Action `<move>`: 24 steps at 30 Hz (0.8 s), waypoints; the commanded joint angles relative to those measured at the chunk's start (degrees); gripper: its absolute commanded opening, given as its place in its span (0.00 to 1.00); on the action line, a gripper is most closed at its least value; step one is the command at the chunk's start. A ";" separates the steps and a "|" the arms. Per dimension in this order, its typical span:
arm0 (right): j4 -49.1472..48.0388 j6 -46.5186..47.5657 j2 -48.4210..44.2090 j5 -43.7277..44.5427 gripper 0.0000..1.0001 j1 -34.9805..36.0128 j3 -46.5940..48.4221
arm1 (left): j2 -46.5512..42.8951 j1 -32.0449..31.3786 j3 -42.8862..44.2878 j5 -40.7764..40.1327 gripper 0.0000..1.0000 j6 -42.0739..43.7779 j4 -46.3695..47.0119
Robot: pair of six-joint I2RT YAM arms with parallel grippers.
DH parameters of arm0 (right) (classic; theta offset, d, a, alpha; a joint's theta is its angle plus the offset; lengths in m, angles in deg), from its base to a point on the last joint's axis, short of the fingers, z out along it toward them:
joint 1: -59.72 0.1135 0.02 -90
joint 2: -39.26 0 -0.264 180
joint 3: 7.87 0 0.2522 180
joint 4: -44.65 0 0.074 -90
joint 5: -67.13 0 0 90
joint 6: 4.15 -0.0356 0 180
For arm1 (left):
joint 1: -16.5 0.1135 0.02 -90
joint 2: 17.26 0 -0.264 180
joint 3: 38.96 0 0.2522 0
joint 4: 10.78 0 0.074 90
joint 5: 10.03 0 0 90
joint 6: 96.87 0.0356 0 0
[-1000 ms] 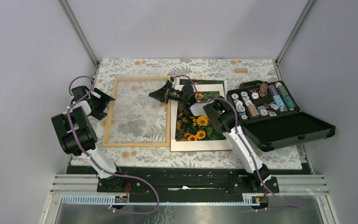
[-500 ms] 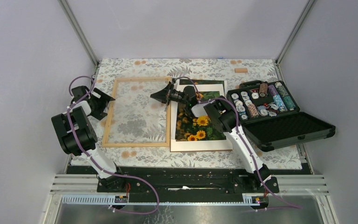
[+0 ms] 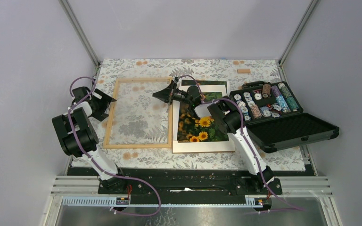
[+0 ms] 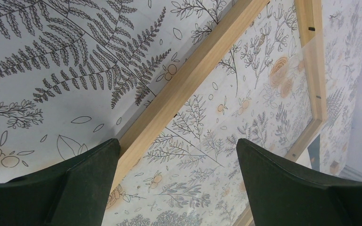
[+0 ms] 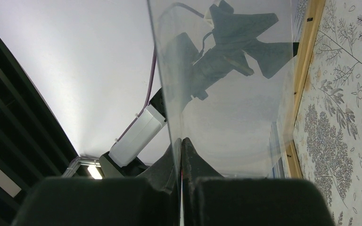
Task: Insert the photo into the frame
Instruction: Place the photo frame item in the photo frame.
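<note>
Right fingers [image 5: 166, 165], pinching the raised clear pane [image 5: 226, 108], have edged toward upper right; left fingers [image 4: 87, 169] spread astride the frame [image 3: 139, 80] rail. Photo [image 3: 201, 126] lies on white mat [image 3: 202, 146]; chip case [image 3: 292, 129] at right.

Top view. You are looking at a table [image 3: 217, 68] covered by a pale cloth printed with ferns and orange blossoms. Left of centre lies the frame [image 3: 138, 146], flat, the cloth showing through its opening. Just beside its right rail you find a white mat board [image 3: 202, 147], also flat. At the right sits an open black case [image 3: 292, 132], its lid reaching past the table's edge. Near the far right corner lies a small wooden block [image 3: 243, 71].
</note>
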 commanded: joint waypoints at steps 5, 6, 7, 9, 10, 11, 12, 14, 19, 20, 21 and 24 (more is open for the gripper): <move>-4.55 -1.46 -3.92 0.53 0.00 0.29 0.51 | -1.42 0.24 0.93 0.32 0.99 0.24 1.08; -4.59 -1.70 -3.83 0.58 0.00 0.44 0.71 | -1.44 0.22 0.94 0.34 0.99 0.22 1.07; -4.61 -1.85 -3.64 0.69 0.00 0.62 0.86 | -1.51 0.25 0.89 0.36 0.99 0.22 1.09; -4.53 -2.09 -3.48 0.95 0.00 0.92 1.08 | -1.80 0.37 0.88 0.25 0.99 0.12 1.11; -4.49 -2.18 -3.41 1.10 0.00 0.95 1.10 | -1.99 0.52 0.73 0.48 0.99 0.01 1.35; -4.34 -2.14 -3.45 1.19 0.00 1.04 1.10 | -2.22 0.77 0.50 0.99 0.99 -0.28 1.79; -4.17 -2.18 -3.53 1.30 0.00 0.99 0.97 | -2.34 1.06 0.30 1.70 0.99 -0.61 2.15; -4.18 -2.38 -3.35 1.48 0.00 0.97 0.92 | -2.31 1.87 0.00 3.25 0.99 -1.31 2.62; -4.16 -2.97 -3.13 2.15 0.00 1.02 0.93 | -3.62 3.13 -0.57 4.80 0.99 -2.46 3.36; -4.11 -3.09 -3.18 2.27 0.00 0.98 1.09 | -4.02 3.20 -0.52 4.70 0.99 -2.48 3.27; -4.02 -3.18 -3.14 2.29 0.00 1.02 1.36 | -4.41 3.29 -0.43 4.38 0.99 -2.41 2.92; -3.59 -2.99 -3.32 2.30 0.00 1.04 1.84 | -6.01 3.31 -0.28 3.25 0.99 -2.05 2.28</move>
